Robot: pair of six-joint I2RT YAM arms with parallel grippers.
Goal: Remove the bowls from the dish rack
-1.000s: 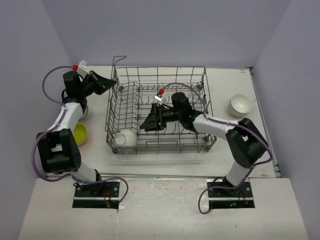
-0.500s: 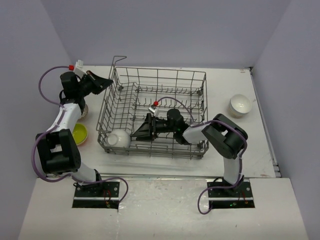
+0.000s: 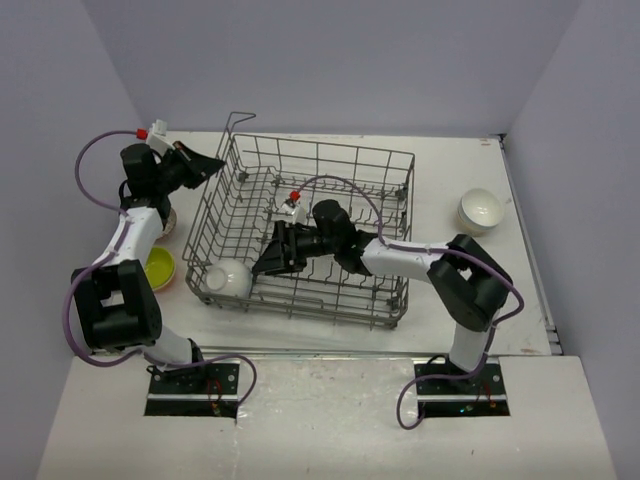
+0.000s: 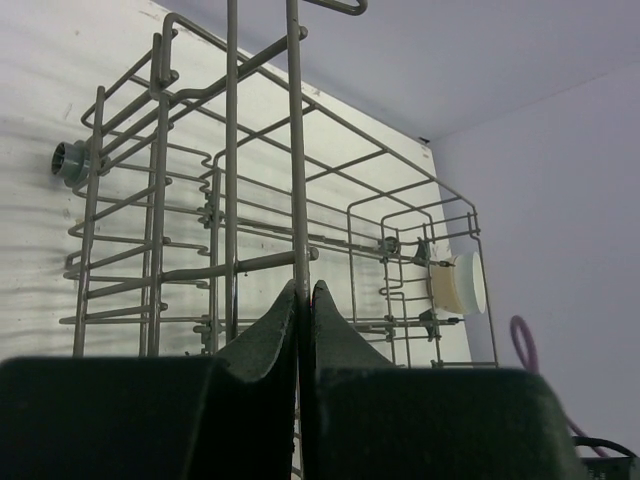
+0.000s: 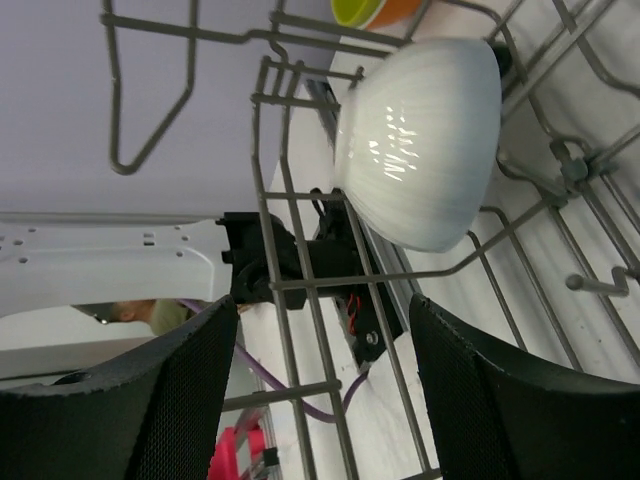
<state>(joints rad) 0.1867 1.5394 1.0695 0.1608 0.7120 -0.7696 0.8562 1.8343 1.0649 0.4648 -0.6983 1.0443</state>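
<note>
The grey wire dish rack [image 3: 390,215] sits askew in the middle of the table. A white bowl [image 3: 228,277] lies on its side in the rack's near left corner; the right wrist view shows this bowl [image 5: 420,140] just beyond the fingertips. Inside the rack, my right gripper [image 3: 263,264] points at that bowl with its jaws open and empty, both fingers [image 5: 180,390] short of it. At the rack's far left corner my left gripper [image 3: 220,162] is shut on an upright wire [image 4: 296,200] of the rack.
A second white bowl [image 3: 479,210] stands on the table right of the rack and shows far off as a bowl [image 4: 462,283] in the left wrist view. A yellow-green bowl [image 3: 160,267] and another bowl [image 3: 166,221] sit by the left arm.
The right gripper has reached leftward through the rack towards the white bowl, its jaws a little wider. The rack's near side, with the bowl, has swung left. The left gripper keeps its hold.
</note>
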